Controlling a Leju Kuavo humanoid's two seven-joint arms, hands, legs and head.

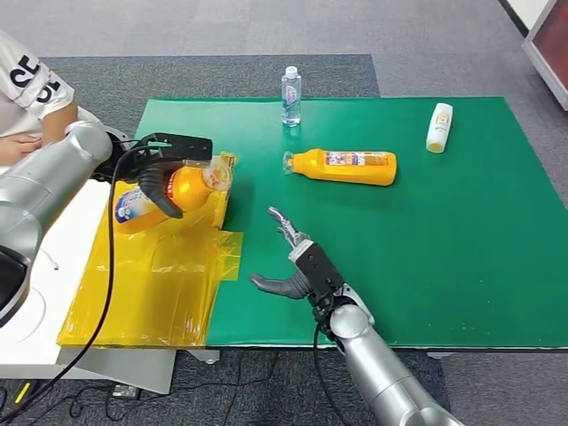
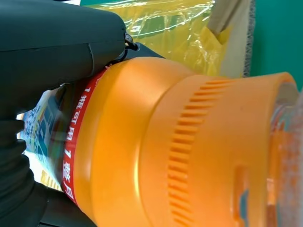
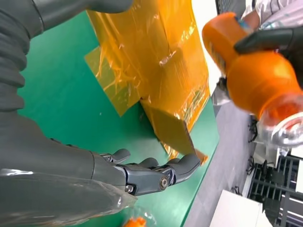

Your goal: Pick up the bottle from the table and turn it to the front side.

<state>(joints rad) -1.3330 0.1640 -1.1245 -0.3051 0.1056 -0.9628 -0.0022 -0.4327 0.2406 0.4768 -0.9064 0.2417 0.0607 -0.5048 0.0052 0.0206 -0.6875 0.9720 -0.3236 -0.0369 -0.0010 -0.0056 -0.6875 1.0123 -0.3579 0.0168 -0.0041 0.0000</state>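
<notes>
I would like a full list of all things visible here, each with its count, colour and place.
Held bottle: one, orange, in the left hand above the yellow sheet.
Lying bottle: one, orange, on its side mid-mat.
Clear bottle: one, upright at the mat's far edge.
White bottle: one, lying at the far right of the mat.
Yellow sheet: one, crinkled, over the mat's left edge.
Mat: one, green, covering the table.
Person: one, white sleeve, far left.
Left hand: grips the held bottle.
Right hand: open above the mat.
</notes>
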